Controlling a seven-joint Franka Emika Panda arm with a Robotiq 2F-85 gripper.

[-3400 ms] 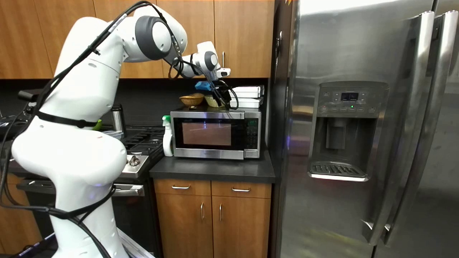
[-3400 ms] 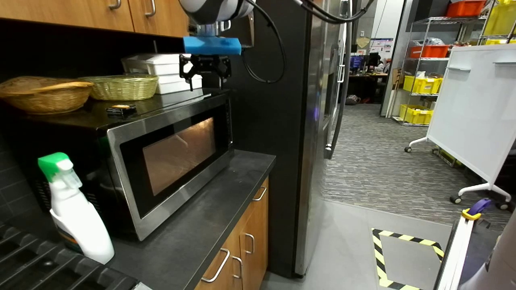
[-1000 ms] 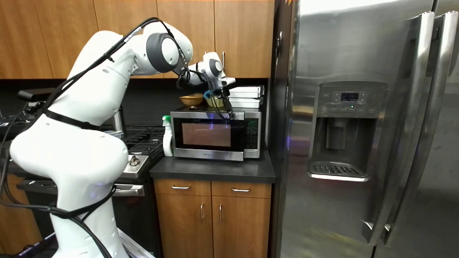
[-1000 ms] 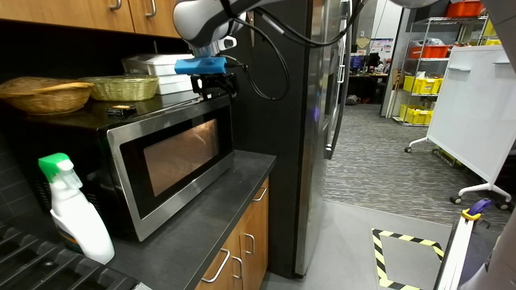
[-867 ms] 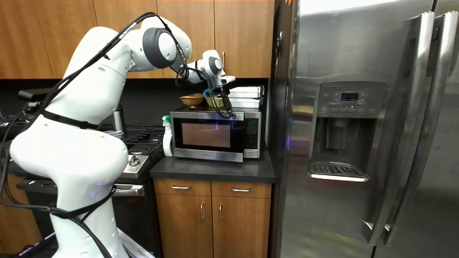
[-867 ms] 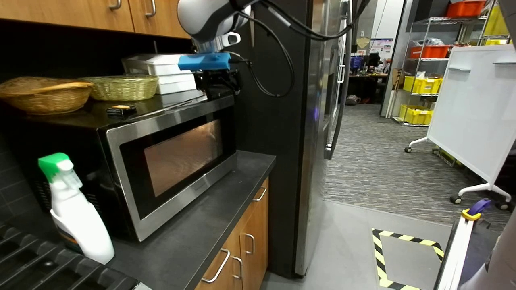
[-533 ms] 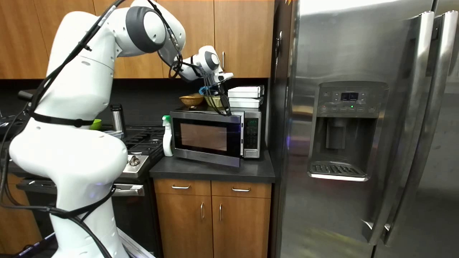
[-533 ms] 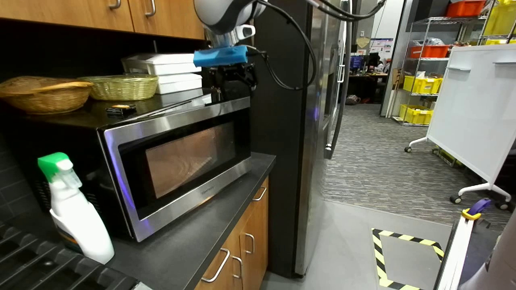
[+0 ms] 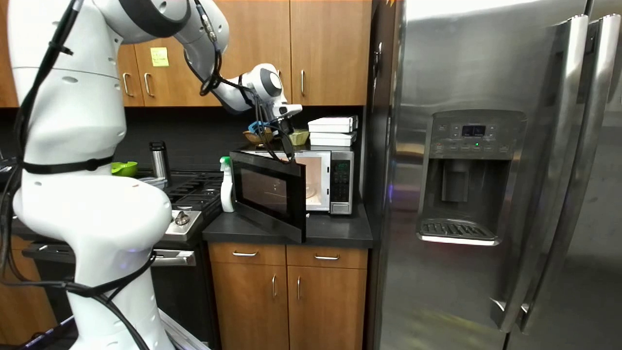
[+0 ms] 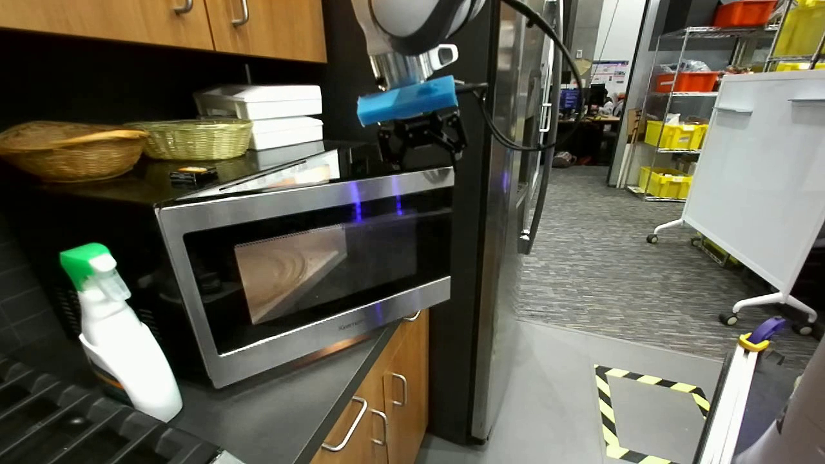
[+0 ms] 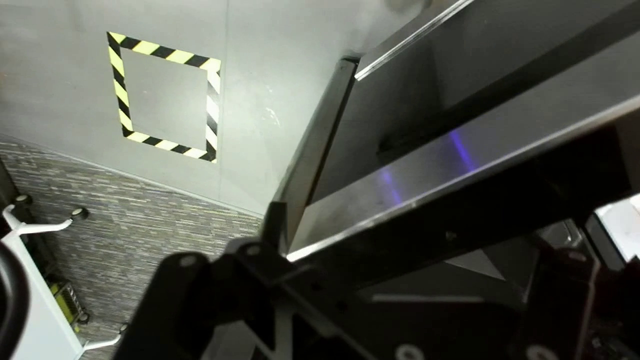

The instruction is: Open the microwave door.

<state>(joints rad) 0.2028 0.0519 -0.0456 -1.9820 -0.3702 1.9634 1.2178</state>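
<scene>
The microwave stands on the counter with its bright interior exposed. The microwave door, a dark window in a silver steel frame, is swung partly outward about its hinge on the spray-bottle side. In an exterior view the door juts over the counter edge. My gripper is open, fingers apart, at the top free corner of the door. In the wrist view my gripper has one finger just beyond the door's free edge, seemingly against it; the door's top frame runs between the fingers. The other finger is dark and partly unclear.
A white spray bottle stands beside the door's hinge side. Baskets, white boxes and a small black item rest on the microwave. The fridge stands close beside the counter. Wooden cabinets hang above.
The microwave door has swung from nearly closed to well ajar, exposing the interior. My gripper has moved outward with the door's free edge, fingers still apart; the arm has drawn back.
</scene>
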